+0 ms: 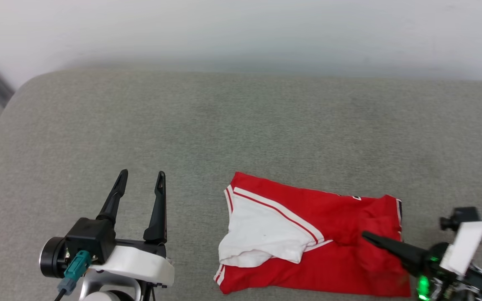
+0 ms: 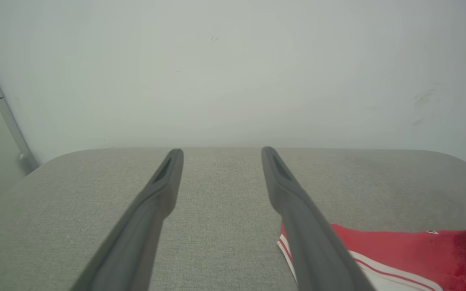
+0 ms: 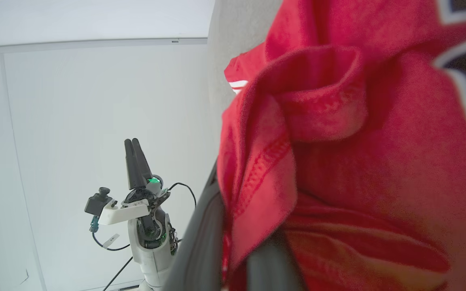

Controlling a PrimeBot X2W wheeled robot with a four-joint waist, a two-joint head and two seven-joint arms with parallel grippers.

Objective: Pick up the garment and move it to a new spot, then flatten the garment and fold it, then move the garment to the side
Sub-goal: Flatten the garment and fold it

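The garment (image 1: pixel 341 225) lies folded into a rough rectangle on the grey cushioned surface (image 1: pixel 224 125), red with a white sleeve on top at its left end. A bit of black, white-outlined print shows at its far edge. My right gripper (image 1: pixel 366 236) reaches in from the lower right and is shut on a fold of red cloth near the garment's right end. In the right wrist view the bunched red garment (image 3: pixel 338 161) sits between my right gripper's (image 3: pixel 237 242) fingers. My left gripper (image 1: pixel 142 173) stands open to the left of the garment, with nothing between its fingers.
A pale wall runs behind the surface. The cushion's rounded corner and edge fall off at the far left (image 1: pixel 19 90). Bare grey fabric stretches behind and to the left of the garment. The left wrist view has the garment's (image 2: pixel 411 246) left end at lower right.
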